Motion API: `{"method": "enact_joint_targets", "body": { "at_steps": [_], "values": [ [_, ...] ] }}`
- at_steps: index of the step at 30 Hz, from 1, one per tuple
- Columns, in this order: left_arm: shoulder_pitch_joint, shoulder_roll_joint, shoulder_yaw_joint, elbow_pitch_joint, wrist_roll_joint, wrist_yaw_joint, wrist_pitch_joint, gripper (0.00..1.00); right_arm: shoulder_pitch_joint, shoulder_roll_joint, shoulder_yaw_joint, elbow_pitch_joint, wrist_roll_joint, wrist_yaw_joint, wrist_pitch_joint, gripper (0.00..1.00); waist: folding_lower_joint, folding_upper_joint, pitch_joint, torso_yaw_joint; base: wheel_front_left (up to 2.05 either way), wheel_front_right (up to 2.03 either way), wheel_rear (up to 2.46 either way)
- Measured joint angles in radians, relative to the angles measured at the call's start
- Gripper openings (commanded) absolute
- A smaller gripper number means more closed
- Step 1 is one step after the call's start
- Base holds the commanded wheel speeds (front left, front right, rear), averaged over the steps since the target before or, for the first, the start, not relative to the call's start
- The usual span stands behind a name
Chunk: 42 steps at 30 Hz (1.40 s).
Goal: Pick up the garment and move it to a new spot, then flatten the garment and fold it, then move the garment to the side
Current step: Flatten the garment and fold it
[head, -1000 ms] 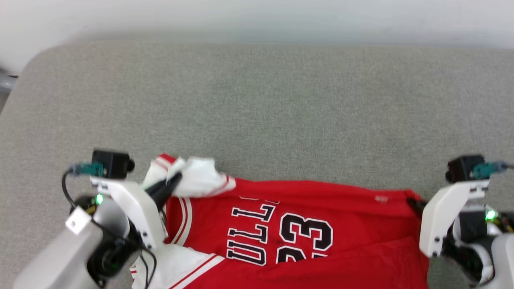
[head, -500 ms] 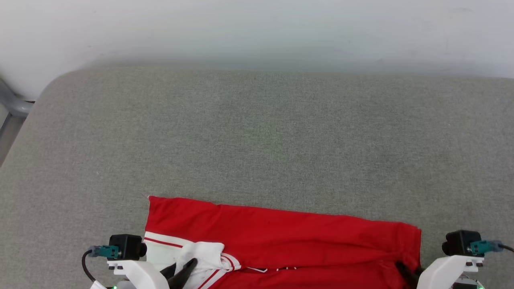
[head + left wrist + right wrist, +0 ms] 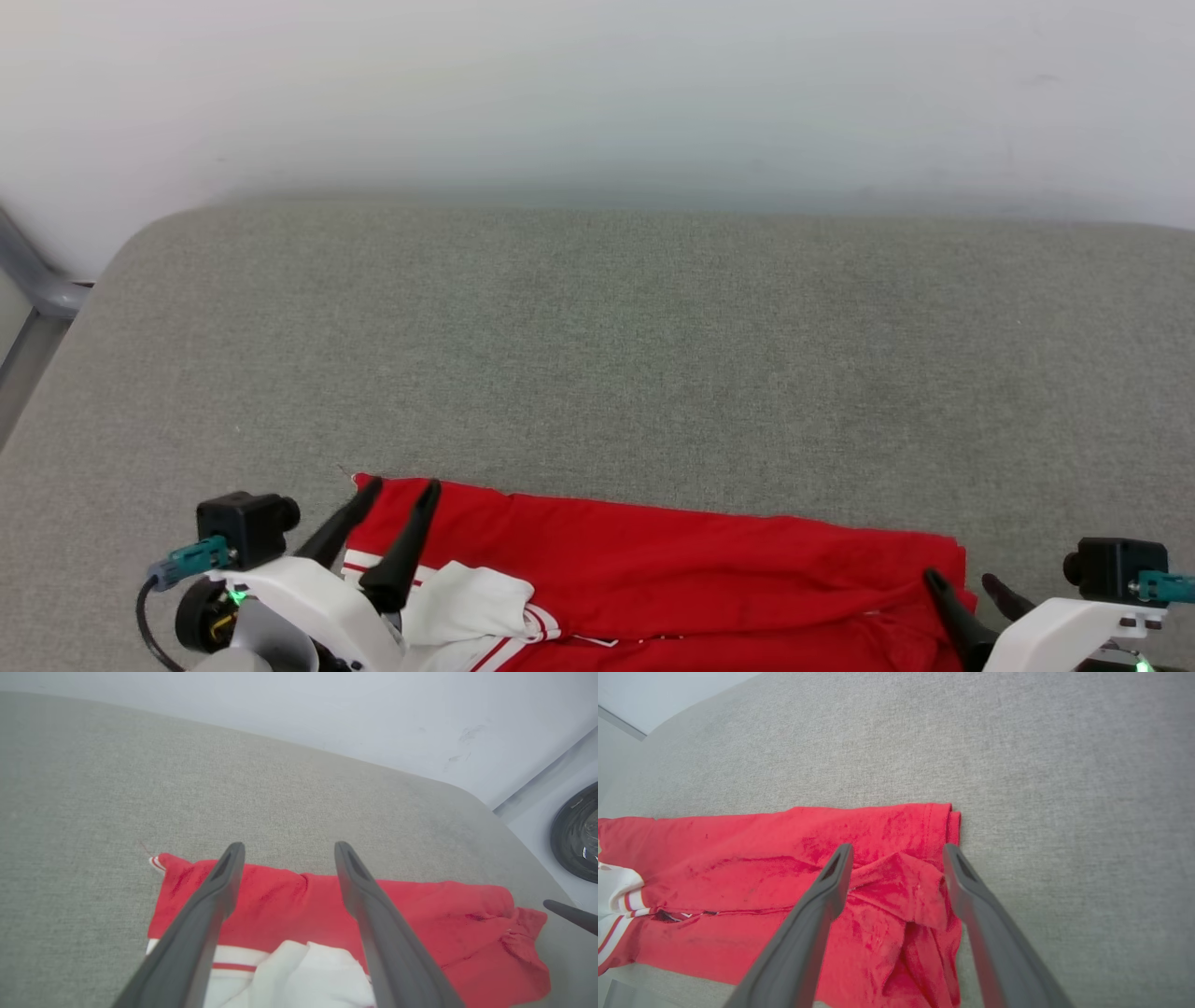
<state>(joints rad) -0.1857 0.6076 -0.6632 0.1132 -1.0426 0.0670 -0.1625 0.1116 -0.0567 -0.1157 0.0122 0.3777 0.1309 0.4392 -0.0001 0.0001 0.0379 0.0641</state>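
Left gripper (image 3: 400,487) and right gripper (image 3: 960,579) both stand spread wide, gripping nothing, over opposite ends of the garment (image 3: 700,560). It lies folded along the grey surface's (image 3: 597,355) near edge, with its white sleeve (image 3: 471,597) bunched beside the left fingers.

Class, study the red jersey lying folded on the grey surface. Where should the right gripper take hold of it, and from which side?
Probably the rumpled flap at the garment's hemmed end. It stands proud of the layers between the fingers of the open right gripper, so come from above and close across it. The flat edges hug the grey surface, offering less to pinch.
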Motion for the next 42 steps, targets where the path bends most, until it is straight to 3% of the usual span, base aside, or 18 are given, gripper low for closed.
{"method": "enact_joint_targets", "body": {
  "at_steps": [5,12,23,32,33,34,42],
  "values": [
    [-0.01,-0.008,0.048,-0.034,0.075,0.036,-0.079,1.0,-0.005,-0.015,-0.041,-0.016,-0.025,0.0,0.048,1.0,0.0,0.0,-0.017,0.004,0.0,0.0,0.0],
    [-0.024,-0.052,0.165,-0.121,0.254,0.074,-0.099,1.0,-0.007,-0.041,-0.114,-0.035,-0.057,0.0,0.126,1.0,0.0,0.0,-0.014,0.045,0.0,0.0,0.0],
    [0.054,-0.092,0.257,-0.15,0.412,0.082,-0.1,1.0,-0.009,-0.038,-0.128,0.02,-0.058,0.0,0.206,1.0,0.0001,0.0,0.034,0.106,0.0,0.0,0.0],
    [0.067,-0.15,0.282,-0.133,0.458,0.045,-0.1,1.0,-0.052,-0.039,-0.079,0.137,-0.01,-0.002,0.26,1.0,0.0001,0.0,0.099,0.121,0.0,0.0,0.0],
    [0.067,-0.154,0.285,-0.128,0.46,0.04,-0.1,1.0,-0.056,-0.043,-0.074,0.144,-0.007,-0.002,0.268,0.4,0.0,-0.0001,0.103,0.122,0.0,0.0,0.0],
    [0.067,-0.158,0.287,-0.124,0.465,0.037,-0.1,1.0,-0.061,-0.046,-0.07,0.148,-0.002,-0.002,0.278,0.02,0.0,0.0,0.105,0.123,0.0,0.0,0.0],
    [0.078,-0.18,0.309,-0.087,0.495,0.023,-0.1,1.0,-0.08,-0.052,-0.023,0.145,0.019,-0.002,0.272,0.0,0.0001,0.0,0.073,0.109,0.0,0.0,0.0]
  ]
}}
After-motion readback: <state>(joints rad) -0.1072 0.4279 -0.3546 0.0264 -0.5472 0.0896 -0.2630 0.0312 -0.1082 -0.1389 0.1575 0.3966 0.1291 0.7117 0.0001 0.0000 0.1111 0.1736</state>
